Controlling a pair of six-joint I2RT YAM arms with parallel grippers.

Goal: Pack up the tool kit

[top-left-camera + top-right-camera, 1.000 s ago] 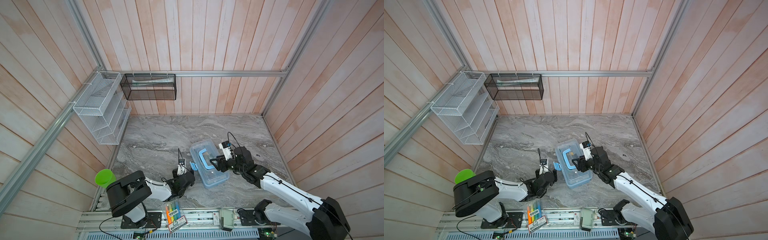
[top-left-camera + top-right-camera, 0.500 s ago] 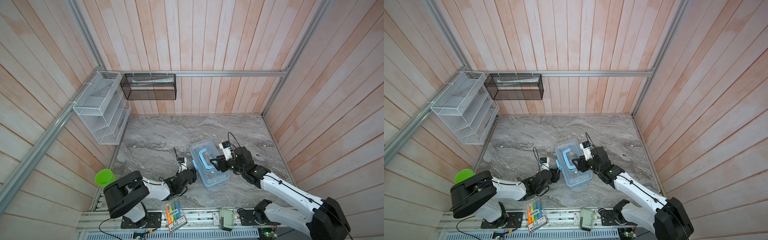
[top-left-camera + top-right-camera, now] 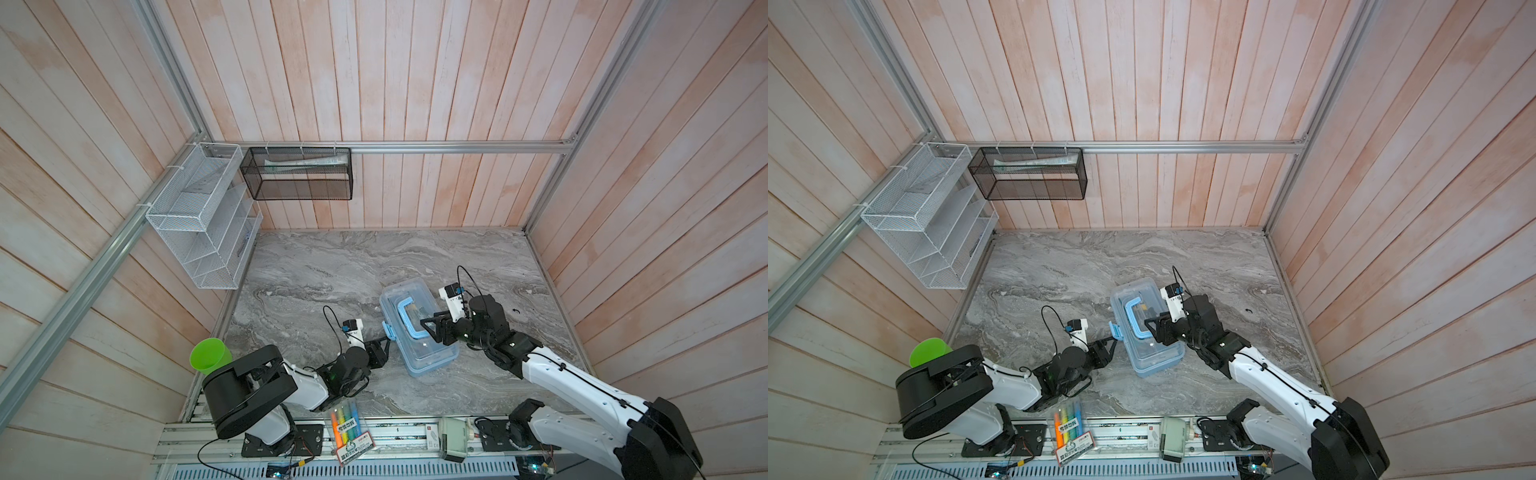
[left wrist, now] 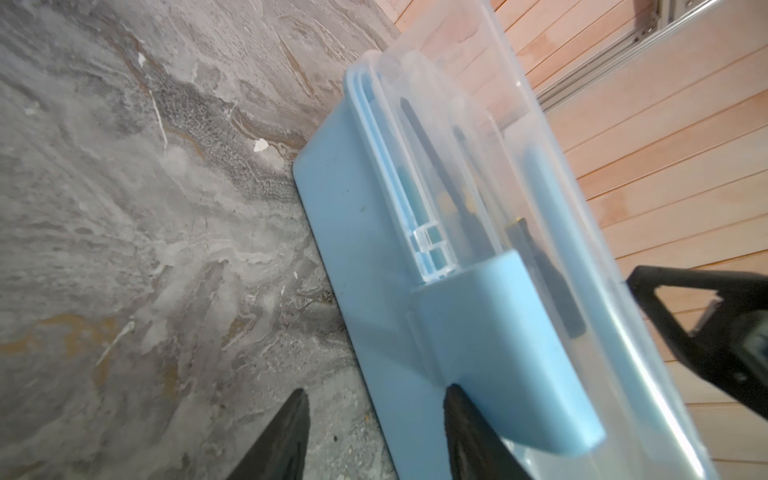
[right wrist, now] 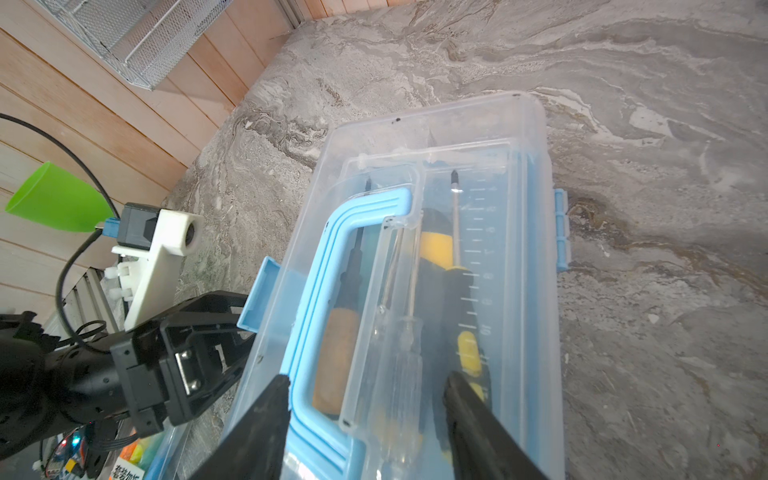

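Right gripper [image 5: 365, 376] over case [image 5: 528, 137] — screwdrivers [image 5: 434, 249] inside

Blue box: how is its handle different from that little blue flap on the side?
The handle is a big U-shaped loop; the flap is a small flat tab. The handle lies flat on the clear lid; the flap sticks out from the box at its side. Only the flap has the left gripper beside it. Both are light blue plastic.

1. The case [image 3: 432, 358] sits on the bench [image 3: 332, 266], right of middle, with screwdrivers [image 5: 436, 266] inside.
2. Left gripper [image 3: 385, 341] is at the case's 8 o'clock, touching its latch [image 3: 387, 330].
3. Right gripper [image 3: 430, 330] is above the case, reaching in from 3 o'clock.
4. The highlighter pack [image 3: 351, 430] lies at 7 o'clock on the bench's front edge, and the cup [image 3: 209, 357] at 9 o'clock, beyond the bench's side.
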